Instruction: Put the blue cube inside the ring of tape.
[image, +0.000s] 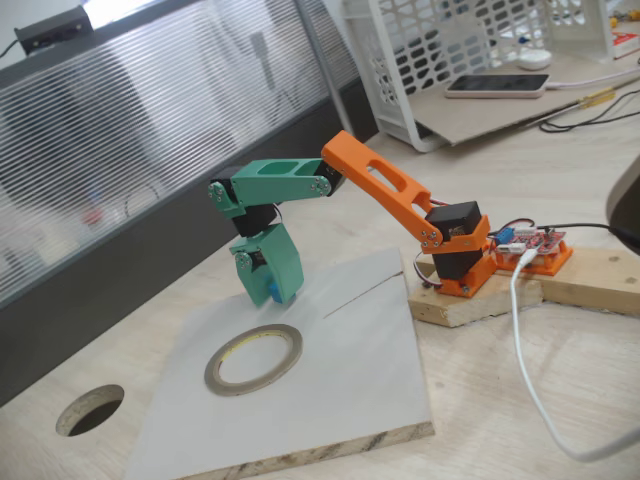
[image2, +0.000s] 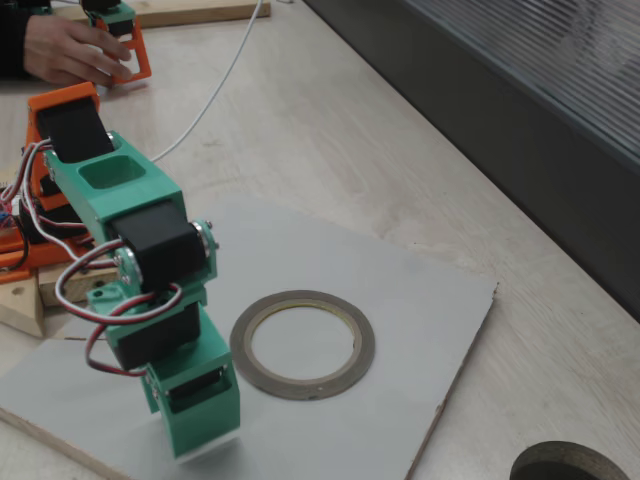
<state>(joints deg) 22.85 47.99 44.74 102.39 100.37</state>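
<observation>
The ring of tape (image: 213, 373) lies flat on a grey board (image: 350, 380), and its wide opening holds nothing. My green gripper (image: 275, 298) points down over the board just behind the ring. A small patch of the blue cube (image: 276, 289) shows between its fingers, and the jaws are still open around it. In a fixed view from the other side, the gripper (image2: 200, 445) hangs to the left of the ring of tape (image2: 366, 345); the cube is hidden there behind the green fingers.
A dark round hole (image: 90, 410) is cut in the wooden tabletop beyond the board's corner, also seen as the hole (image2: 570, 465). The arm's orange base (image: 465, 265) stands on a wooden block with a white cable beside it. A white basket (image: 440, 60) sits at the back.
</observation>
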